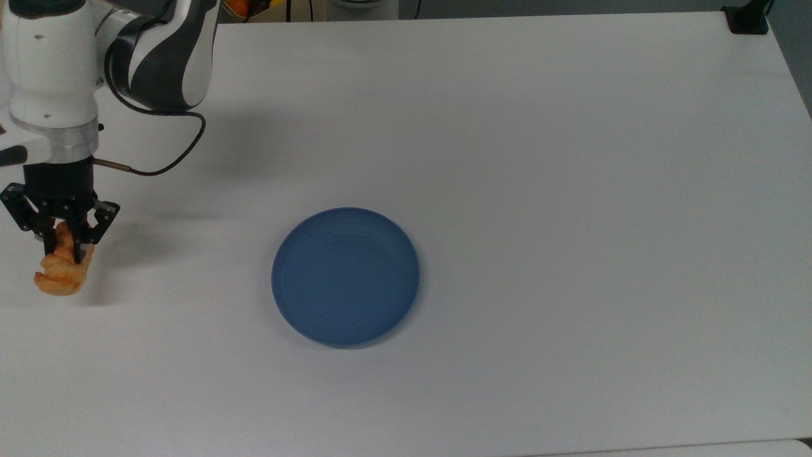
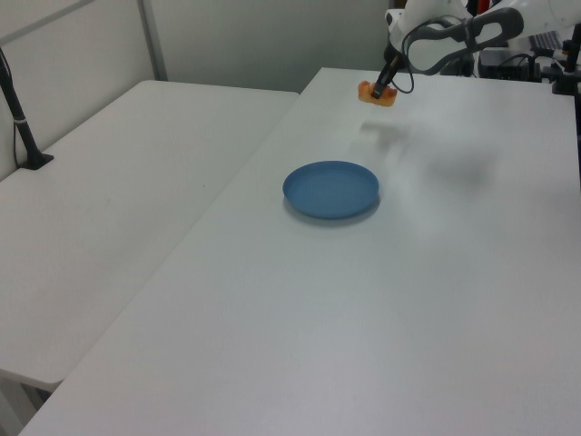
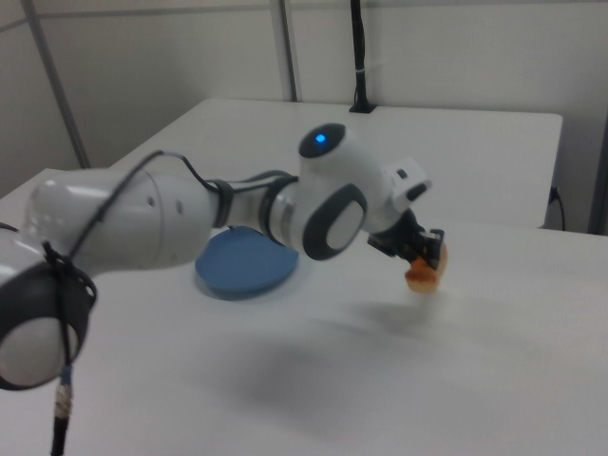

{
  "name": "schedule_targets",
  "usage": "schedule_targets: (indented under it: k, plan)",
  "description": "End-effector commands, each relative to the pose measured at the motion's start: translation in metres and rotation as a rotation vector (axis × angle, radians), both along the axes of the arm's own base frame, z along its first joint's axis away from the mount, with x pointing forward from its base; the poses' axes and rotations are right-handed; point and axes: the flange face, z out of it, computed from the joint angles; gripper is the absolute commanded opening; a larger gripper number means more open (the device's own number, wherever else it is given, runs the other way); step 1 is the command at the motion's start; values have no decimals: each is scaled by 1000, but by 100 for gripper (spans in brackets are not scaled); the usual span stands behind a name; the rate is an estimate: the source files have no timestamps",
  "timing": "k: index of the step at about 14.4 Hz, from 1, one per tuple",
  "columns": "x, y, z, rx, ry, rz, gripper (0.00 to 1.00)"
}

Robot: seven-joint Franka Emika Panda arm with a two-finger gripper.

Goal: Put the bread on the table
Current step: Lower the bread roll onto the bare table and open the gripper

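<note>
obstacle: blue plate mid-table | elsewhere: open surface all round

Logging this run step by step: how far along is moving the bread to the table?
Done: the bread is off the blue plate, which sits bare. In hand: the gripper holds the bread above the table, near the top view's left edge, its shadow apart from it. Left: lower it, open, withdraw.
</note>
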Motion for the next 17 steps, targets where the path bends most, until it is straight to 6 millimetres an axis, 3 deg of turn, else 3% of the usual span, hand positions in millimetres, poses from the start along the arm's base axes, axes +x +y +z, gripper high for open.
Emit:
schedule_targets:
  k: [1,5,7,9,10,12,14,15,17]
  plan:
    - [11,-27,-32,0,11,99,36]
    - [14,-25,-59,4,-5,114,36]
    - [13,-25,-59,6,-5,112,41]
    - [11,-28,-59,10,-5,103,91]
    - [10,-29,-60,11,-4,102,100]
    - [8,-32,-56,11,-9,96,100]
    - [6,-32,-28,5,-36,95,100]
    - [0,-36,1,5,-63,86,100]
    - [-8,-21,40,15,-76,97,100]
